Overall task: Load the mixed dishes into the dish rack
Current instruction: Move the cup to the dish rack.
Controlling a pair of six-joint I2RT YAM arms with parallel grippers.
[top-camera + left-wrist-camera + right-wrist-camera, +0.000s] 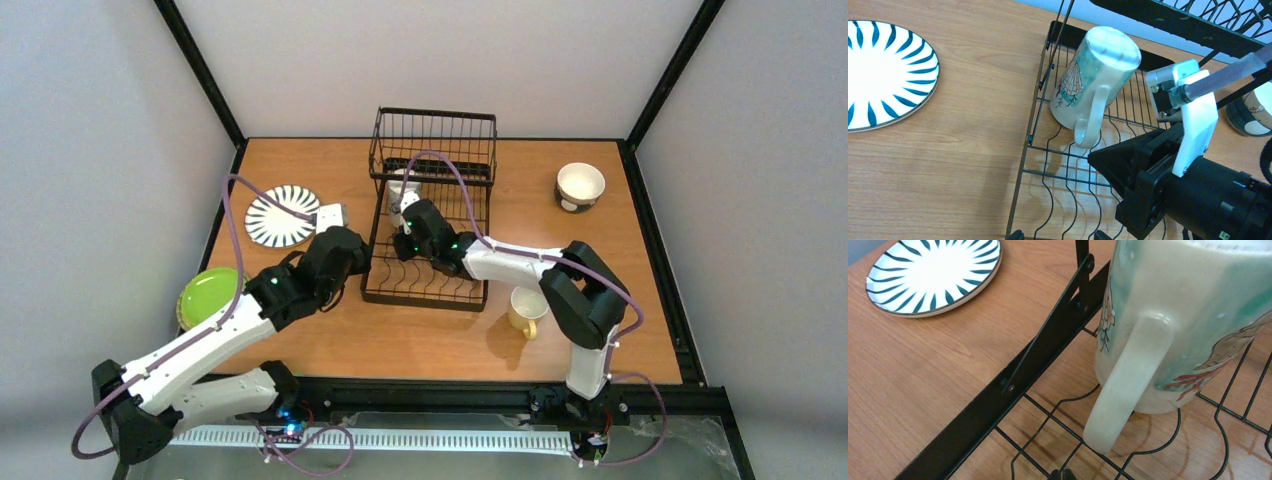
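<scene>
The black wire dish rack (430, 275) stands mid-table, with its tall basket at the far end. A cream mug with teal sea prints (398, 188) stands upside down in it; it also shows in the left wrist view (1093, 70) and the right wrist view (1178, 315). My right gripper (404, 225) is shut and empty, its tips (1061, 474) just short of the mug's handle (1123, 385). My left gripper (352, 262) is open and empty over the rack's left edge (1020, 185). The striped plate (282, 215), lime-green plate (210, 295), yellow mug (525, 310) and teal-and-white bowl (580, 186) lie on the table.
The right arm's black wrist (1188, 200) reaches across the rack floor close to my left gripper. The striped plate (883, 75) lies left of the rack. Black frame posts stand at the table's far corners. The cream bowl is stacked in the teal-and-white bowl, and the tan plate's rim shows under the lime-green plate.
</scene>
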